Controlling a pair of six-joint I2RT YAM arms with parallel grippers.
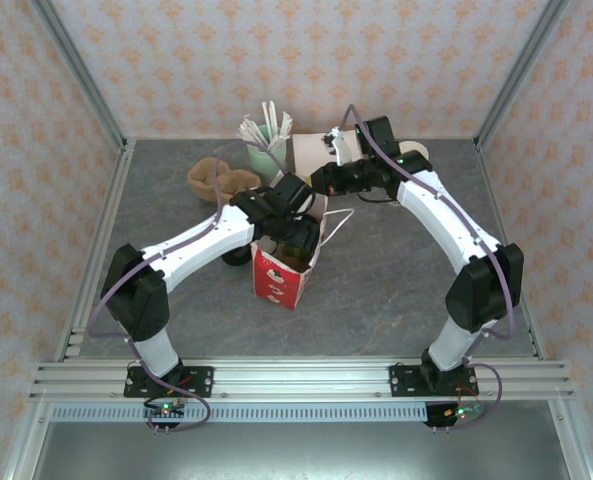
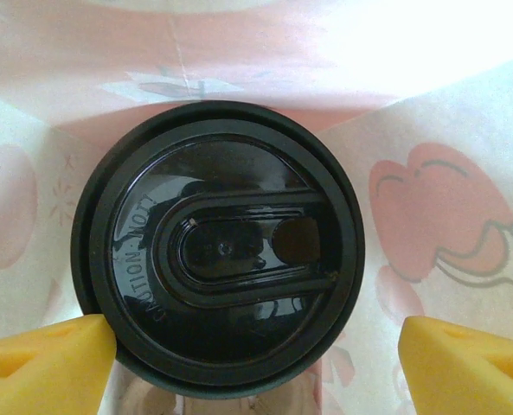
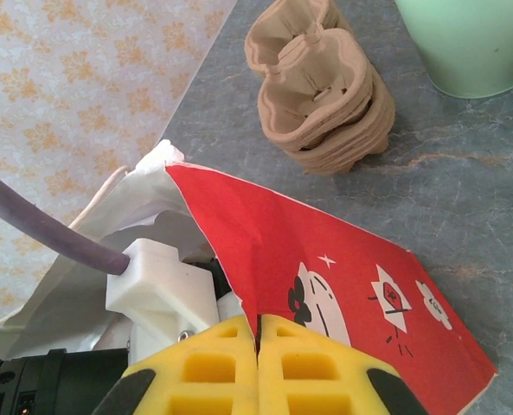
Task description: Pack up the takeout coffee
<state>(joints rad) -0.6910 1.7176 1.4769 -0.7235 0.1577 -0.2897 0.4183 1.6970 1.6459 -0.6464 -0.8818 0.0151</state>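
The takeout coffee stands, seemingly upright, inside the paper bag, directly beneath the left claw, which is spread open around it. The right claw is closed, pinching the bag's rim.

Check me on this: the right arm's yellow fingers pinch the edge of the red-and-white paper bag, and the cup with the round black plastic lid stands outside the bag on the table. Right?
Not quite. The right gripper does pinch the red-and-white paper bag at its edge, but the cup with the round black plastic lid sits inside the bag; the left wrist view shows paper walls around it.
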